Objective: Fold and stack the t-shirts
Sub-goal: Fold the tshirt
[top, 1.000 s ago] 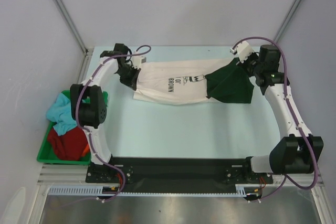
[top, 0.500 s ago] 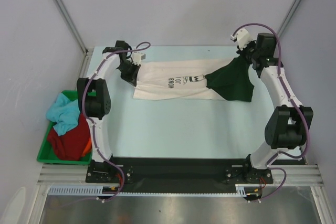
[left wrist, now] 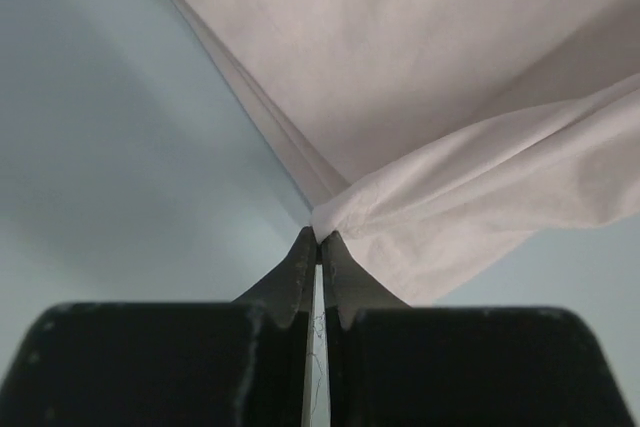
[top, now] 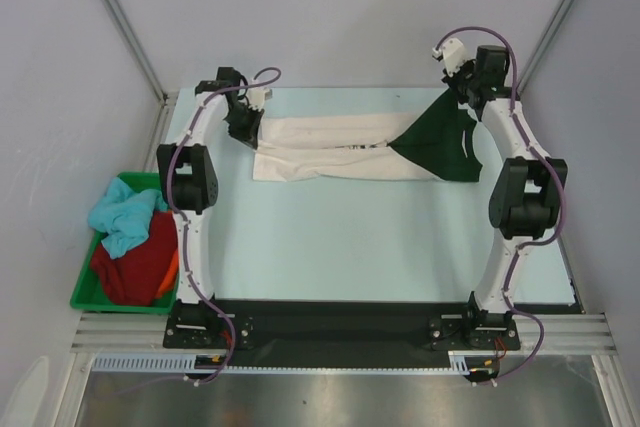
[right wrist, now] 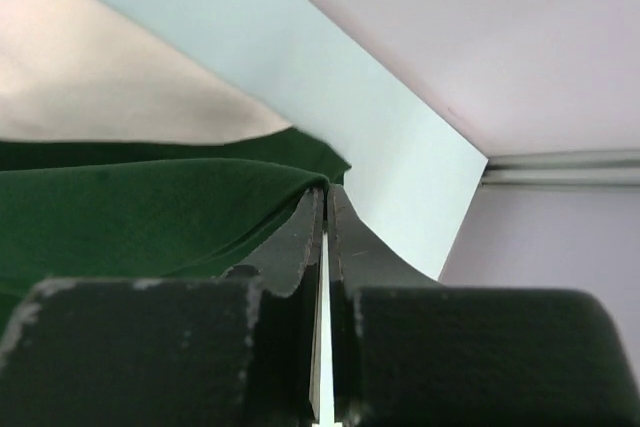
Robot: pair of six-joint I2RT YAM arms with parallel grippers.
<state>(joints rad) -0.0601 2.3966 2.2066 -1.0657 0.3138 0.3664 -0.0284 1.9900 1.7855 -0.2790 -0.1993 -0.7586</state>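
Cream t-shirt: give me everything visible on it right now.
The cream t-shirt is soft cloth drawn out into a long band across the far side of the table, black print showing only as a sliver mid-band. The left end effector is shut on its bunched left corner; the t-shirt's right end is dark green.

Cream shirt (top: 310, 142) stretched out — its right end is dark green; light blue shirt (top: 122, 217) on dark red shirt (top: 135, 272).

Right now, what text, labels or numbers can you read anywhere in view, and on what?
None can be read.
cream t-shirt: dark print shows along a fold, too small and creased to read.
its dark green end: no lettering visible.
Both wrist views: plain cloth only.
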